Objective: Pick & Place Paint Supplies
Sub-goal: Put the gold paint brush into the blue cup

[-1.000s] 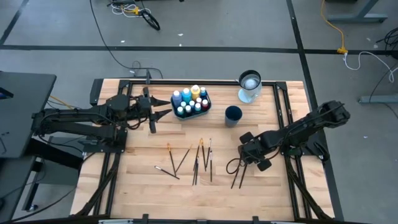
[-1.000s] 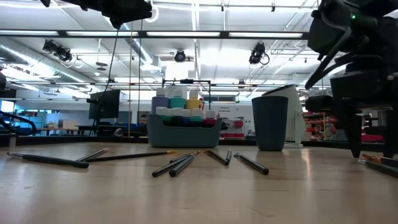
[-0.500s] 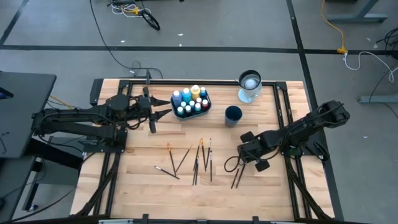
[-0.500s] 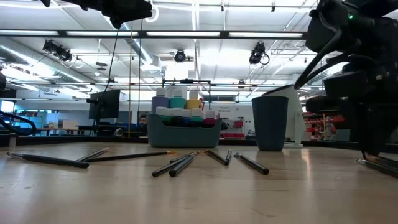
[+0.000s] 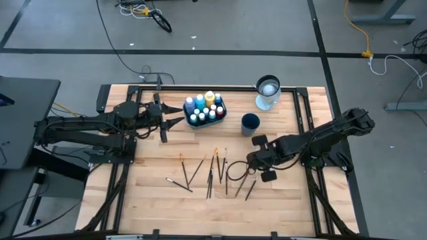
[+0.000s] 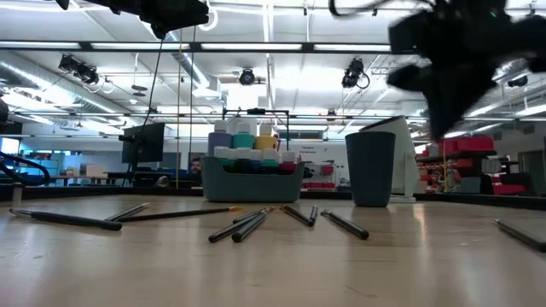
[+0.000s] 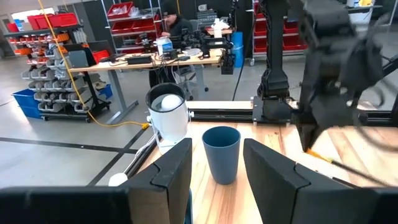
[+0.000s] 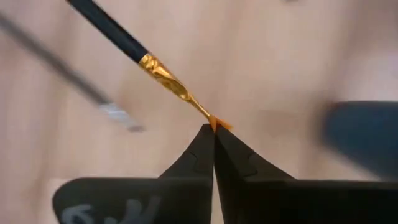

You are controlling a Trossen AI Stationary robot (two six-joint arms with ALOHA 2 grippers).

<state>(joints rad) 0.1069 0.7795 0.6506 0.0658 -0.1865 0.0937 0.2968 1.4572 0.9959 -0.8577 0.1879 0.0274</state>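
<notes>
On the pale wooden surface [image 5: 153,193], thin dark-handled brushes [image 5: 212,175] lie scattered, unplaced. My right jaws [image 8: 214,134] clench one gold-ferruled brush [image 8: 163,78] by its tip; my left jaws [image 7: 214,167] wait open near the bottle-filled teal tray [image 5: 198,123].

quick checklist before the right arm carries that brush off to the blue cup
1. Right gripper shut on a brush: ok, fingers pinch its bristle tip.
2. Grip secure: cannot tell; only the very tip is caught.
3. Dark blue cup upright and open: ok.
4. Way to the cup free of the white jug: ok, jug stands beyond it.
5. Left gripper out of the way: ok, open beside the teal tray.
</notes>
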